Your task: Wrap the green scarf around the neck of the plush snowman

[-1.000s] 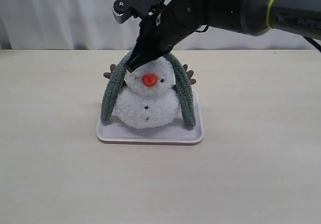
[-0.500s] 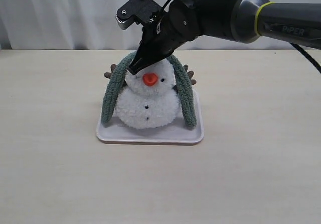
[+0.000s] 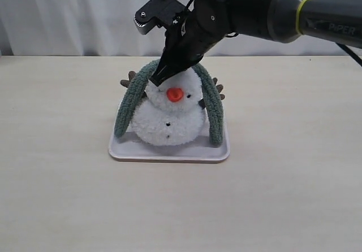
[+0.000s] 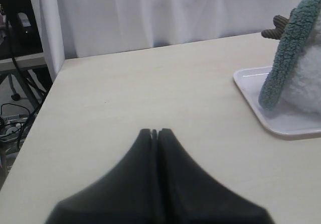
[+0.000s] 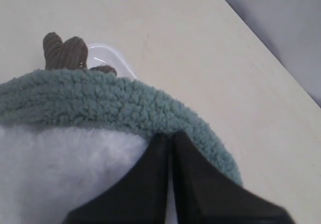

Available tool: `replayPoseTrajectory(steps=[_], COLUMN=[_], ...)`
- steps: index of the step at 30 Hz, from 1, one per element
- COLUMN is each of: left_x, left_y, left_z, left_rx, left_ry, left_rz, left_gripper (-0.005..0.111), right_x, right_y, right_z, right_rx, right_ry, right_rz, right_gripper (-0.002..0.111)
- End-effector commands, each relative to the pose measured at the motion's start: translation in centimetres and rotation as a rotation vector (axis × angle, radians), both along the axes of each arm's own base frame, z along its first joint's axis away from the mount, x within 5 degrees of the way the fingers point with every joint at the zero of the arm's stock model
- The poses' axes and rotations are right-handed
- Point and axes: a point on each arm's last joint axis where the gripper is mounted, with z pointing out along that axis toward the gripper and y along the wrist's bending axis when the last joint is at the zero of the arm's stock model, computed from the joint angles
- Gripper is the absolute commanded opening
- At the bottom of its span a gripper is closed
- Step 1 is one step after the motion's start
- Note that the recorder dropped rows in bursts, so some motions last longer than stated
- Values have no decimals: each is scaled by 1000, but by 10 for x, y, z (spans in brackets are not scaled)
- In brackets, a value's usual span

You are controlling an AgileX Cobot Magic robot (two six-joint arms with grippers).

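Right gripper (image 3: 158, 80), jaws pressed together with no clear hold, noses the green scarf (image 3: 126, 101) draped over the plush snowman (image 3: 169, 125) on its tray (image 3: 169, 153) toward the bench's far edge; best ease the band rearward down to the snowman's neck (image 3: 161, 107) without toppling the plush.

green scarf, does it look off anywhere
Yes: the green scarf arches over the head of the plush snowman, both ends hanging to the tray, not around its neck. The right end effector sits closed at the head.

scarf (image 3: 125, 102) top hidden (right gripper (image 3: 154, 82)), snowman (image 4: 304, 81) cropped
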Motion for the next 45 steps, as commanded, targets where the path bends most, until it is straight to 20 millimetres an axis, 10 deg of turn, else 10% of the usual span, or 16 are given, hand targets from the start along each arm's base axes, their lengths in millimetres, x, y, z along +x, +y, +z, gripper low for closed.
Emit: replayPoseTrajectory(steps=[1,9,17,26,45], left_x=[0,0,0,0,0], left_y=[0,0,0,0,0], left_z=[0,0,0,0,0], left_rx=[-5,-5,-5,-5,-5], left_ry=[-9,-9,-9,-9,-9], left_rz=[3,3,3,3,3], left_gripper=[0,0,0,0,0], right_x=[-11,-29,-58,-20,-7], right_y=[-2,14,61,62,69], right_z=[13,42,28,12,-26], right_rx=[7,209,110,119,18], right_ry=[39,49,10,-34,74], right_rz=[46,169,321,-98,-153], right_gripper=[4,4,4,4,4])
